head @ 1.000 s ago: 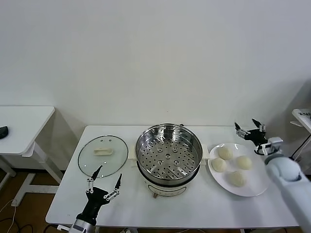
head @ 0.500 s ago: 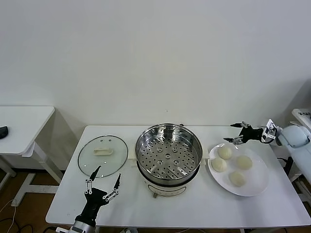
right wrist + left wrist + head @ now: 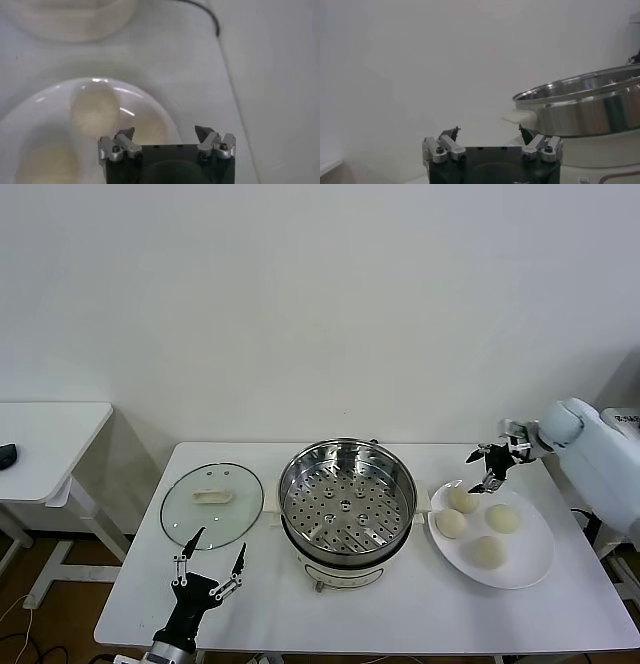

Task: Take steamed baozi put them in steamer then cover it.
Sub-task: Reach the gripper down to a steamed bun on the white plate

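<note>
The right wrist view blurs the white plate (image 3: 45,107) and cuts off all but parts of three steamed baozi (image 3: 94,114); the left wrist view shows only the steamer's (image 3: 585,107) rim and side. The left arm is cut off by the near edge of the head view. The right arm reaches in from the right, its right gripper (image 3: 487,466) spread wide and empty, hovering over the far edge of the plate (image 3: 532,569), just beyond the farthest of the four steamed baozi (image 3: 462,499). The left gripper (image 3: 211,555) is held level above the near left of the worktop (image 3: 420,609), fingers splayed, holding nothing, near the glass cover (image 3: 212,504). The cover lies flat to the left of the open steamer (image 3: 346,506), which sits mid-worktop with its perforated tray bare. A plain white wall stands behind, and a second white table (image 3: 45,439) is at far left
</note>
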Robot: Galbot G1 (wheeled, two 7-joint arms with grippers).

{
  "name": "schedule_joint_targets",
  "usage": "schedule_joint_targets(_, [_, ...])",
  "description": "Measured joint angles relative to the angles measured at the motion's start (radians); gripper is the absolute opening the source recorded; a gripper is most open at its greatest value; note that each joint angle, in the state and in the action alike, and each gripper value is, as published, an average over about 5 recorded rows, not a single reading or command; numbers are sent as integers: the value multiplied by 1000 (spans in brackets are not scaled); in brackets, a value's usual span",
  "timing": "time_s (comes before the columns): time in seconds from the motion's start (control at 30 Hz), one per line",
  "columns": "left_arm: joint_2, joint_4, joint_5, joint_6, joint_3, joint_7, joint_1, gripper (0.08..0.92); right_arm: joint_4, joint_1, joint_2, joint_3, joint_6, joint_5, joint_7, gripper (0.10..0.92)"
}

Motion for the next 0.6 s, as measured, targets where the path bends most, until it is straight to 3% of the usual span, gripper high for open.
schedule_joint_targets(0.6, [-5, 0, 2, -2, -1, -2, 8, 823, -81, -10, 88, -35, 35, -144, -22, 823])
